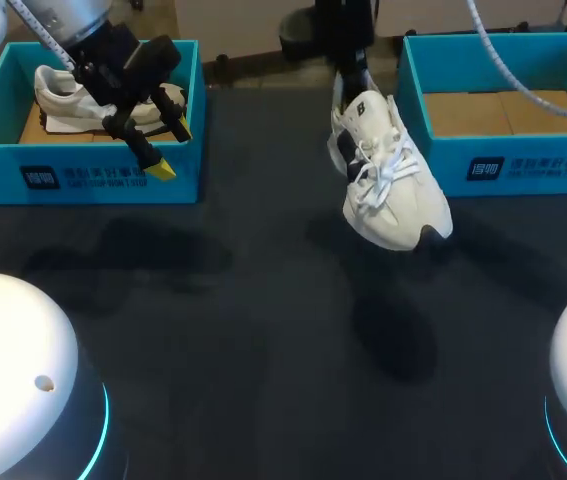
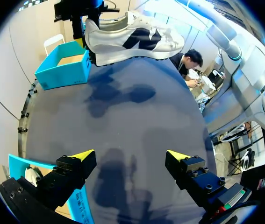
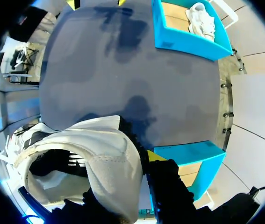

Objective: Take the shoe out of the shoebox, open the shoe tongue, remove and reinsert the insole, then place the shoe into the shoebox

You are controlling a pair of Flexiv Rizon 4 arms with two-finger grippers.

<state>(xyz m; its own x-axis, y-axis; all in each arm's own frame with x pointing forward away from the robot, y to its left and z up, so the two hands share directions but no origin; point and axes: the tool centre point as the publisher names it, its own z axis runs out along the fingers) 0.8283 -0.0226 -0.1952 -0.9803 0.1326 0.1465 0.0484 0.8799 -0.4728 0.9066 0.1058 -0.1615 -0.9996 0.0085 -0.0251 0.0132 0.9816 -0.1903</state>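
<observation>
1. The right gripper (image 3: 140,151) is clamped on the heel of the white shoe (image 1: 388,170). One yellow tip presses the outside of the heel collar, and the other finger is hidden by the shoe.
2. The white shoe hangs in the air, toe down and laces up. It is over the table (image 1: 263,330) between the two boxes, nearer the right shoebox (image 1: 523,165) and touching neither.
3. The left gripper (image 2: 131,158) stands wide open with nothing between its fingers. It hovers over the front right corner of the left shoebox (image 1: 113,175).
4. The dark table surface in front of both boxes and under the hanging shoe is bare apart from shadows. Both boxes sit towards the far edge, well apart from each other.
5. The left shoebox holds a second shoe (image 1: 63,95), white, lying on its side on the cardboard floor.
6. The right shoebox shows only its brown cardboard floor.
</observation>
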